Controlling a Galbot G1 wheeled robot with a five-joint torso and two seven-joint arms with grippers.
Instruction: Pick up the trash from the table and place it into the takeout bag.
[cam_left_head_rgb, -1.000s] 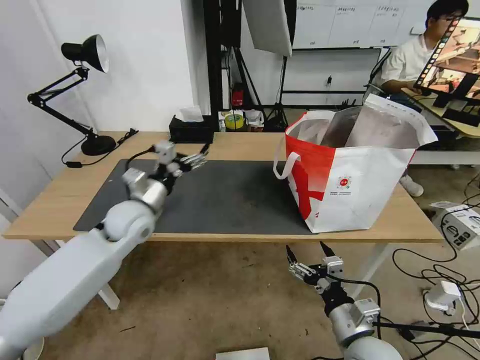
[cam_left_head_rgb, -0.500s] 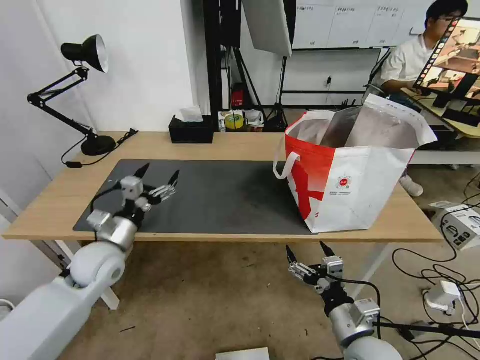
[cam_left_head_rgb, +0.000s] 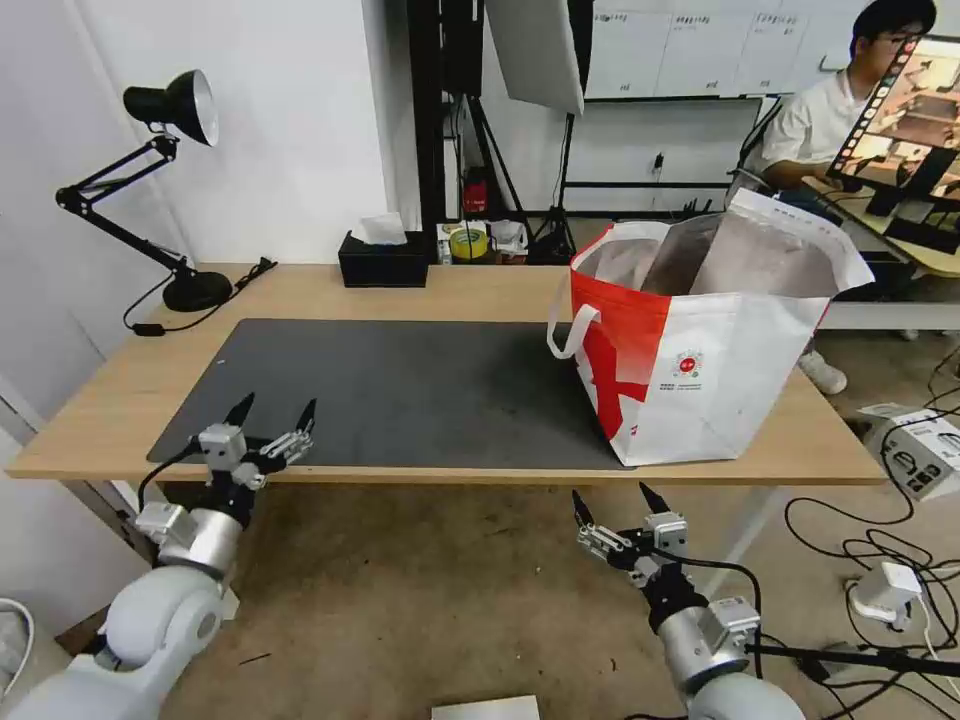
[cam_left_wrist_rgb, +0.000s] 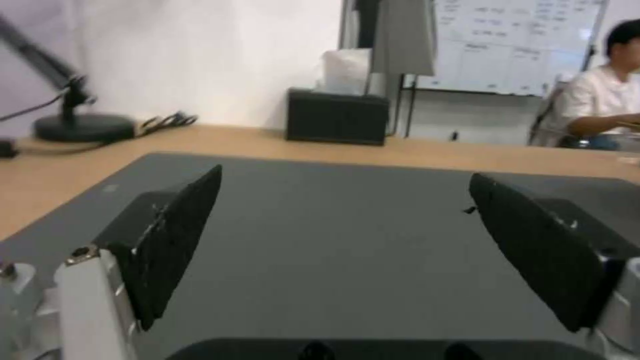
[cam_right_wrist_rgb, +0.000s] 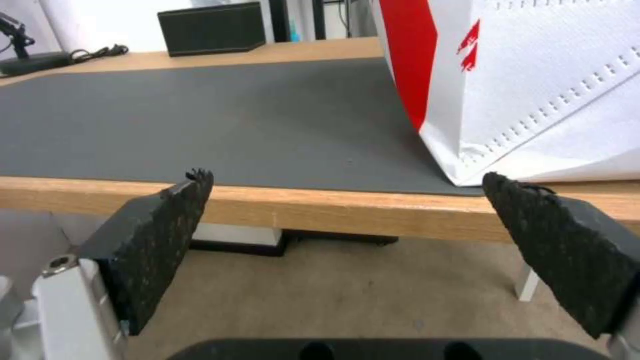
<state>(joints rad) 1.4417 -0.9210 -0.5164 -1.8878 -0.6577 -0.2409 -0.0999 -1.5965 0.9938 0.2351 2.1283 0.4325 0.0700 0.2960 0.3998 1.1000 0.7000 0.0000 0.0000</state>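
Both grippers empty and spread wide at the near edge of the table; no trash lies on the mat

Left gripper (cam_left_head_rgb: 272, 414) hovers at the near left corner of the dark grey mat (cam_left_head_rgb: 420, 385), fingers wide apart and holding nothing; bare mat lies ahead of it, with the black tissue box (cam_left_head_rgb: 383, 262) well beyond on the far side. Right gripper (cam_left_head_rgb: 612, 502) hangs below and short of the table (cam_left_head_rgb: 100, 400) edge, jaws equally wide and empty. The takeout bag (cam_left_head_rgb: 720, 380) stands ahead and to the right of the right gripper, mouth open. Judged from its look, the bag is light, soft-walled and easily collapsed; the white loop handle (cam_left_head_rgb: 568, 330) facing the grippers is the best place to take hold
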